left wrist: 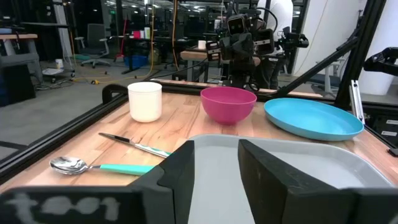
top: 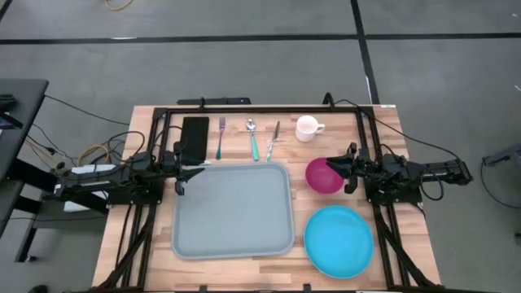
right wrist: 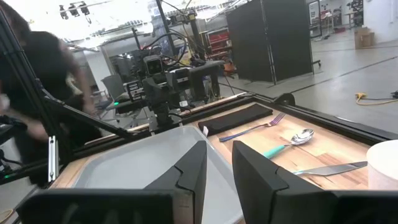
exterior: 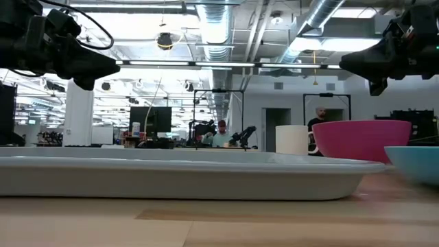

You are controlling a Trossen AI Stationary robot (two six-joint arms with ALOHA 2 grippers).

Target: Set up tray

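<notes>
The light grey-blue tray lies flat in the middle of the table. My left gripper hovers open above its far left corner, fingers pointing right; the left wrist view shows the left gripper over the tray. My right gripper hangs open over the right side of the pink bowl, pointing left. In the right wrist view, the right gripper faces the tray. The low view shows both grippers raised well above the tray.
A black napkin, fork, teal-handled spoon and knife lie in a row beyond the tray's far rim. A white mug stands at the far right. The blue plate sits right of the tray.
</notes>
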